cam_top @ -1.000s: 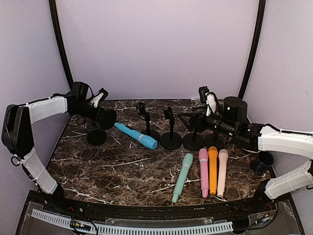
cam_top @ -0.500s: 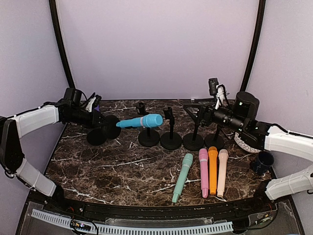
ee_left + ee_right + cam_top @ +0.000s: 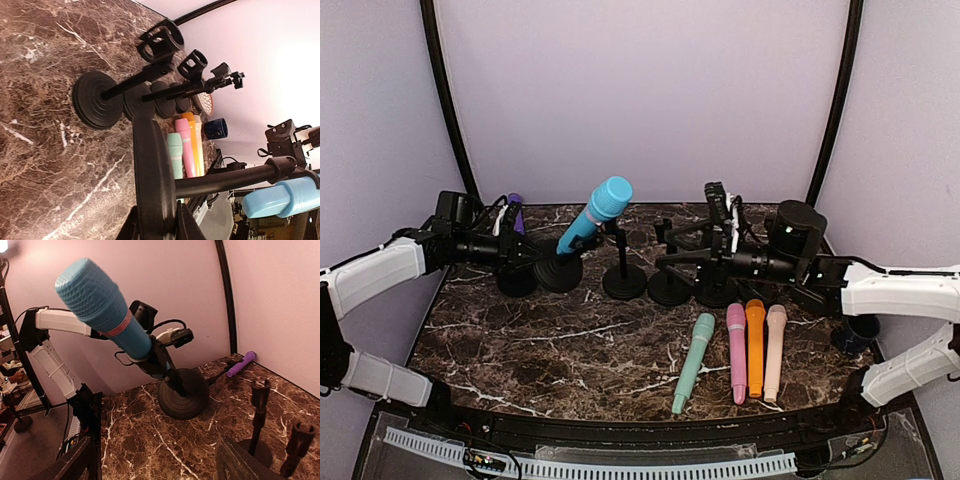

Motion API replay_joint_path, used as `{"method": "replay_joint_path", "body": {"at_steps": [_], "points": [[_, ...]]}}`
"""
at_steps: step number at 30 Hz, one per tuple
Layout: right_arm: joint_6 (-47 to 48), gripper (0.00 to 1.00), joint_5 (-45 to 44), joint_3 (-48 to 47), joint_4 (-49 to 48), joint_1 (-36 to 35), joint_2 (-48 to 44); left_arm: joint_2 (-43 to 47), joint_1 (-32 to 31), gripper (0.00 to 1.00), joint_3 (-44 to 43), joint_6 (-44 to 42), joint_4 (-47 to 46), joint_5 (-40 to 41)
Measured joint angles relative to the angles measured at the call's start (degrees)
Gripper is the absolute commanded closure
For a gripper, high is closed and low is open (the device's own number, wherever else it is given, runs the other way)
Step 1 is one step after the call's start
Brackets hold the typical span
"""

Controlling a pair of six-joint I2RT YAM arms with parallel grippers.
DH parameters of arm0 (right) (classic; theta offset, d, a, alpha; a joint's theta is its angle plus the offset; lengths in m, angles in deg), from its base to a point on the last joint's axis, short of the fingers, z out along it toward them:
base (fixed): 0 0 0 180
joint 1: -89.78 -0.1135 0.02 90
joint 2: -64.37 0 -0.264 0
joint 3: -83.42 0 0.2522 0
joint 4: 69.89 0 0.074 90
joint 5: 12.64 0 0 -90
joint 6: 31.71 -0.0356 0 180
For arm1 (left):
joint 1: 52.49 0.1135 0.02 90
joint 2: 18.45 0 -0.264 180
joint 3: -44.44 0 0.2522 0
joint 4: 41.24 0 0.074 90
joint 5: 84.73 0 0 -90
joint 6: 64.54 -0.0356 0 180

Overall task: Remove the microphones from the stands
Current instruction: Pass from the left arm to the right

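The blue microphone [image 3: 595,213] sits clipped in a black stand [image 3: 560,272] at the table's left, head tilted up and to the right. My left gripper [image 3: 542,262] is shut on the stand's round base, which shows edge-on [image 3: 155,180] between the jaws [image 3: 156,220] in the left wrist view. The stand's pole [image 3: 225,182] runs out to the blue microphone [image 3: 280,197]. My right gripper [image 3: 680,245] is open at mid-table, facing left toward the microphone and apart from it. From the right wrist, the microphone [image 3: 102,307] and base [image 3: 183,392] lie ahead of the open gripper [image 3: 157,465].
Three empty stands [image 3: 623,280] [image 3: 670,285] [image 3: 715,290] stand mid-table under my right arm. Mint [image 3: 693,360], pink [image 3: 736,350], orange [image 3: 755,345] and peach [image 3: 775,350] microphones lie near the front right. A purple microphone [image 3: 515,205] is at the far left, a dark cup [image 3: 860,330] at the right.
The left arm has swung the stand so the blue microphone's head rose from pointing right to pointing up. The right gripper moved up and leftward toward it, jaws slightly narrower.
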Motion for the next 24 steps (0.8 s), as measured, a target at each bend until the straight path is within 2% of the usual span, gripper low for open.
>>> {"method": "replay_joint_path", "body": {"at_steps": [3,6,9,19,24], "points": [[2.8,0.22,-0.8,-3.6,1.0,-4.4,4.8,-0.1,-3.3,1.0,0.0,1.5,-1.0,-1.5],[4.7,0.32,-1.1,-5.4,0.9,-7.1,8.0,-0.3,-7.0,1.0,0.0,2.8,-2.2,-2.9],[6.1,0.36,-1.4,-6.1,0.5,-8.4,9.9,-0.7,-9.4,1.0,0.0,4.7,-4.5,-4.4],[6.0,0.41,-4.9,-6.0,-6.3,-9.8,12.7,-2.1,-11.0,1.0,0.9,7.4,-9.4,-6.3],[5.8,0.53,-5.3,-6.3,-9.8,-10.4,14.8,-2.4,-12.3,1.0,1.8,8.0,-10.4,-7.5]]}}
